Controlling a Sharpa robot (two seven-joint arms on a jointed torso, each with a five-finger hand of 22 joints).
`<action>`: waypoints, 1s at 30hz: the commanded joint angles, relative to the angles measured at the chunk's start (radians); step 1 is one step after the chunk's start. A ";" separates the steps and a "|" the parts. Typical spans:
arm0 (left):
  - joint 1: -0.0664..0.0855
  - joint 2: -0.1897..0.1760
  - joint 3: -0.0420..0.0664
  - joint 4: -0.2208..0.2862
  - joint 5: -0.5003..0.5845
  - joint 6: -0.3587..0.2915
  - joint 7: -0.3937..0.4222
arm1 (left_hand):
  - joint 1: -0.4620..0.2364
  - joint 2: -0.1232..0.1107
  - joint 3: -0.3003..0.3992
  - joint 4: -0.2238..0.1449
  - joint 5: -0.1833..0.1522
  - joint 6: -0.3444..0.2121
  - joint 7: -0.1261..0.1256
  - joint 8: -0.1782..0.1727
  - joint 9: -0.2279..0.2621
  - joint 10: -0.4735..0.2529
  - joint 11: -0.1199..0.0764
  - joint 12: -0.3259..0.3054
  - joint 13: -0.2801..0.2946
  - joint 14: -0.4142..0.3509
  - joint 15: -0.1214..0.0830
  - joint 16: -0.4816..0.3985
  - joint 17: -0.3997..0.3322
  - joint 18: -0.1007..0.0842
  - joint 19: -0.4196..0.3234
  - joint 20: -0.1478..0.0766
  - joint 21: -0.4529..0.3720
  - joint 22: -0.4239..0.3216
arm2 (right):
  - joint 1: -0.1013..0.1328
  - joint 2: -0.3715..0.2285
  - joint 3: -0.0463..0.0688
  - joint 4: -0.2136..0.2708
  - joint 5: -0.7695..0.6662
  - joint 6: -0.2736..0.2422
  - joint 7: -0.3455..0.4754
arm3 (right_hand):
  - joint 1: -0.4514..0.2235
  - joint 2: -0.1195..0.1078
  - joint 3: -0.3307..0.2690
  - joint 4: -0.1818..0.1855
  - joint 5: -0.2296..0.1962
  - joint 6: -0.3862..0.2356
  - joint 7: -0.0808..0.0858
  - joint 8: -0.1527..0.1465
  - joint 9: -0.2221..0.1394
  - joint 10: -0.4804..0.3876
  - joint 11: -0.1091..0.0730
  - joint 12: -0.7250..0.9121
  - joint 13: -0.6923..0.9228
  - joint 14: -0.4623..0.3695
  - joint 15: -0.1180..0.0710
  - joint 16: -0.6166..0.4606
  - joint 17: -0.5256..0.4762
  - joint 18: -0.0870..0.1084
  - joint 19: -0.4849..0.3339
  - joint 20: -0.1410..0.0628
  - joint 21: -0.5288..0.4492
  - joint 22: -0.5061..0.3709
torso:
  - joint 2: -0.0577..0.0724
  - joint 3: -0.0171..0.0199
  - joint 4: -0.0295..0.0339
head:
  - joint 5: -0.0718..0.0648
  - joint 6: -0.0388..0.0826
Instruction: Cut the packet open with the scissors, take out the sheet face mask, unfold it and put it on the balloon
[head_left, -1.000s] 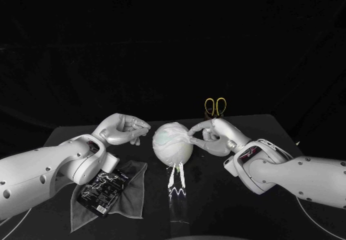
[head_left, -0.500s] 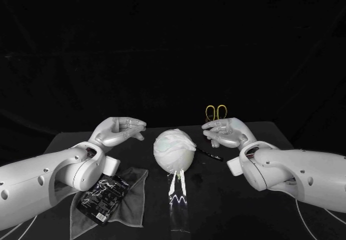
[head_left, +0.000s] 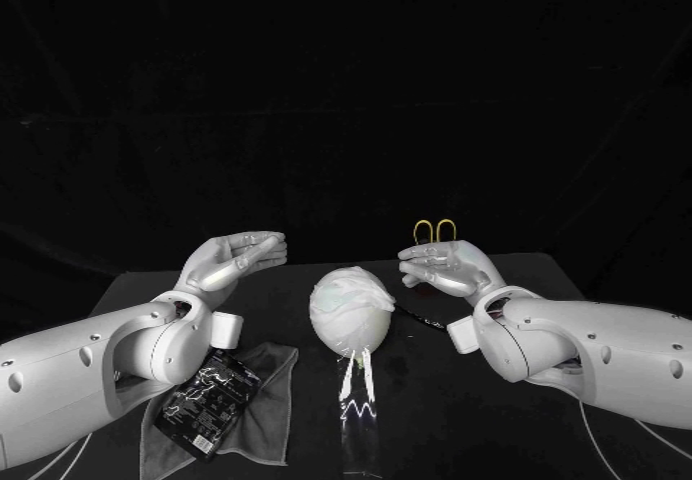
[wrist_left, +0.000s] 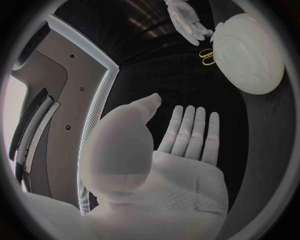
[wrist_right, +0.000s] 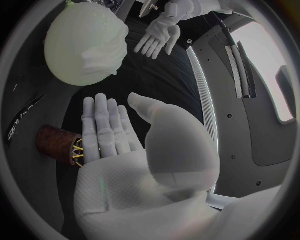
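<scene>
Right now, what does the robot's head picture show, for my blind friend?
A balloon with a sheet mask on it sits on the table between the open left hand and open right hand. Yellow-handled scissors show behind the right hand; a black packet lies on a grey cloth by the left arm.

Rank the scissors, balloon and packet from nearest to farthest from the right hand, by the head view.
1. Scissors, just behind the right hand.
2. Balloon, at the table's middle.
3. Packet, on the grey cloth, far left.
</scene>
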 joint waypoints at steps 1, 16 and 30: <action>0.000 0.007 0.002 -0.009 0.084 -0.026 0.084 | 0.004 0.020 -0.030 0.008 0.002 -0.017 0.005 -0.013 -0.005 -0.021 0.002 -0.032 0.001 -0.047 0.008 -0.044 -0.026 -0.012 -0.008 0.000 -0.026 -0.017 | 0.000 0.014 0.005 -0.018 0.034 0.073 0.078 | -0.013 0.004 -0.024 0.015 -0.007 -0.014 0.002 -0.014 -0.008 -0.008 0.013 -0.028 -0.043 -0.016 0.013 -0.046 -0.031 0.009 -0.005 0.016 -0.048 -0.061 | -0.001 -0.0003 -0.0014 | 0.005 0.013; 0.006 0.095 0.036 -0.102 0.133 -0.136 0.108 | 0.042 0.066 -0.156 0.041 0.002 -0.083 0.021 -0.050 -0.032 -0.113 -0.016 -0.111 -0.002 -0.152 0.019 -0.152 -0.093 -0.035 -0.047 0.000 -0.113 -0.060 | 0.012 0.096 0.036 -0.139 0.129 0.106 0.118 | -0.028 0.050 -0.173 0.079 -0.001 -0.135 0.021 -0.072 -0.099 -0.090 0.054 -0.122 -0.168 -0.073 0.064 -0.218 -0.180 0.000 -0.114 0.059 -0.114 -0.401 | 0.002 0.0013 -0.0020 | 0.011 0.040; -0.046 0.098 0.064 -0.044 0.066 -0.246 0.032 | -1.297 0.235 -0.484 -0.157 -0.046 -0.803 -0.206 -0.243 -0.276 -0.889 -0.215 -0.169 -0.061 -0.686 -0.193 -0.330 -0.262 -0.115 -0.552 -0.291 -0.266 -0.115 | -0.100 0.131 0.149 -0.091 0.236 -0.063 0.136 | -1.270 0.160 -0.578 -0.014 -0.073 -0.883 -0.225 -0.137 -0.383 -1.001 -0.161 -0.183 -0.230 -0.946 -0.124 -0.318 -0.424 -0.172 -0.833 -0.229 -0.174 -0.860 | -0.019 -0.0168 -0.0072 | 0.062 0.067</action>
